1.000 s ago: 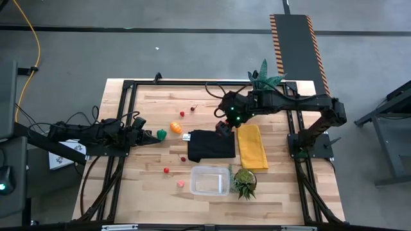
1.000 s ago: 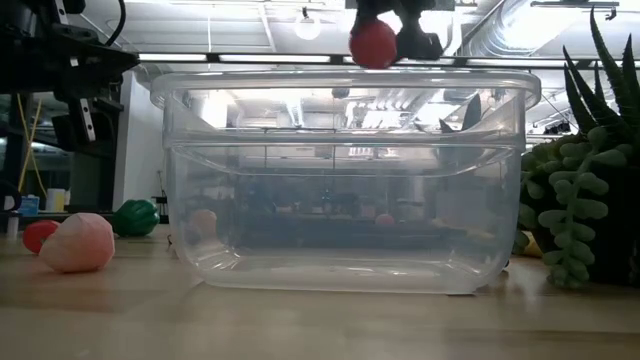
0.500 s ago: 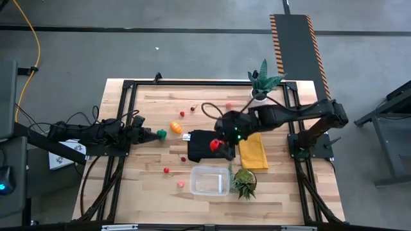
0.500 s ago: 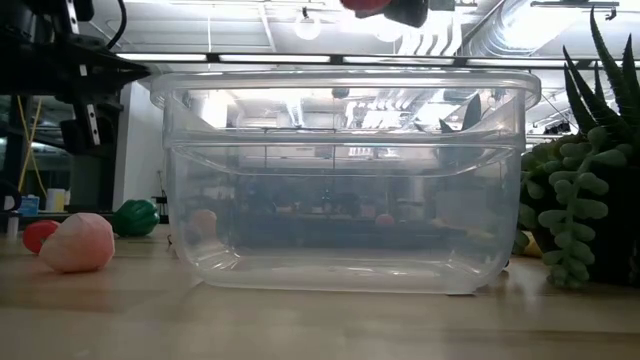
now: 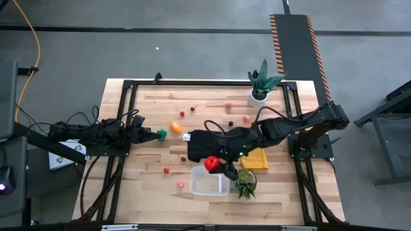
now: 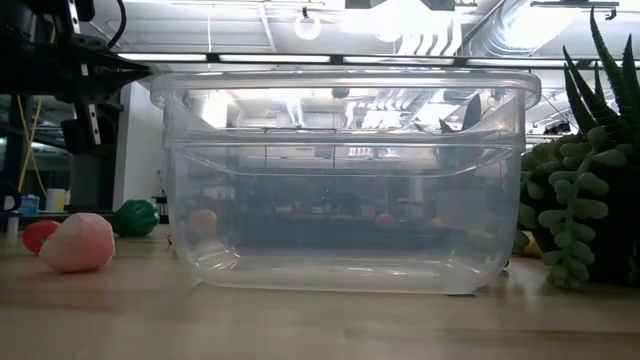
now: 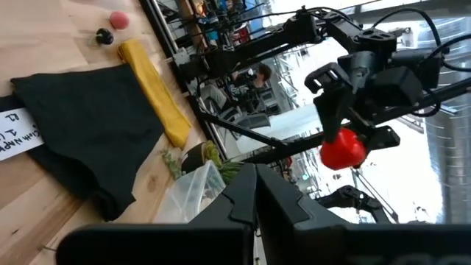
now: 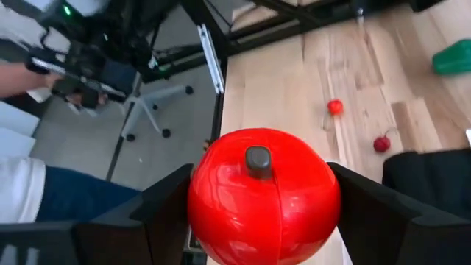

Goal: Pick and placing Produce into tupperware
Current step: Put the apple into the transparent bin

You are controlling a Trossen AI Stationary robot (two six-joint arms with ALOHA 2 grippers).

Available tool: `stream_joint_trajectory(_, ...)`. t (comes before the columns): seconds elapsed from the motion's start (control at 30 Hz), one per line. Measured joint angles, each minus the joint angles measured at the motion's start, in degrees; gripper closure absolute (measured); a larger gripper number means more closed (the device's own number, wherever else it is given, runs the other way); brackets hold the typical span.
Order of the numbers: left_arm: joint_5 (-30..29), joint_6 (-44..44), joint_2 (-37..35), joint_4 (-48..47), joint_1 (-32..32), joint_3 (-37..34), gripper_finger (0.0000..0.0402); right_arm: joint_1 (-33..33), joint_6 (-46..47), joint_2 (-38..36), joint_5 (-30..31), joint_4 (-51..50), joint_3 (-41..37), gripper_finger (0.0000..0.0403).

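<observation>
The left gripper (image 5: 142,134) rests clenched and empty at the table's left edge, just beside the green toy (image 5: 161,134). Past the orange toy (image 5: 175,127) and black cloth (image 5: 207,144), the right gripper (image 5: 214,165) grasps the red fruit (image 5: 212,164) over the tub's (image 5: 210,180) far rim.

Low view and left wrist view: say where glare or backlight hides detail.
Low view: ceiling lights shine through the tupperware, so its clear walls carry bright reflections. Left wrist view: bright windows backlight the right pincer, a dark outline holding the red produce.
</observation>
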Motion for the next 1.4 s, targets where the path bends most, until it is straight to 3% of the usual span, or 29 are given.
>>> stream_joint_trajectory(0.23, 0.98, 0.22, -0.02, -0.07, 0.0, 0.0, 0.0401, 0.62, 2.15, 2.25, 0.14, -0.63, 0.0, 0.0138)
stream_joint_trajectory(0.67, 8.63, 3.83, -0.02, 0.75, 0.0, 0.01, 0.0401, -0.34, 7.77, 6.71, 0.31, -0.38, 0.0, 0.0138)
stream_joint_trajectory(1.13, 9.7, 6.28, -0.02, 0.96, 0.0, -0.01, 0.0401, -0.3, 11.98, 8.51, -0.13, -1.13, 0.08, 0.0138)
stream_joint_trajectory(1.27, 9.7, 6.28, -0.02, 1.0, 0.0, 0.0, 0.0401, -0.3, 10.29, 10.69, 0.45, -7.49, 5.99, 0.0138)
stream_joint_trajectory(1.4, 9.73, 6.35, 0.0, 1.03, 0.0, 0.01, 0.0401, -0.34, 6.11, 16.57, 0.7, -19.0, 17.07, 0.0138)
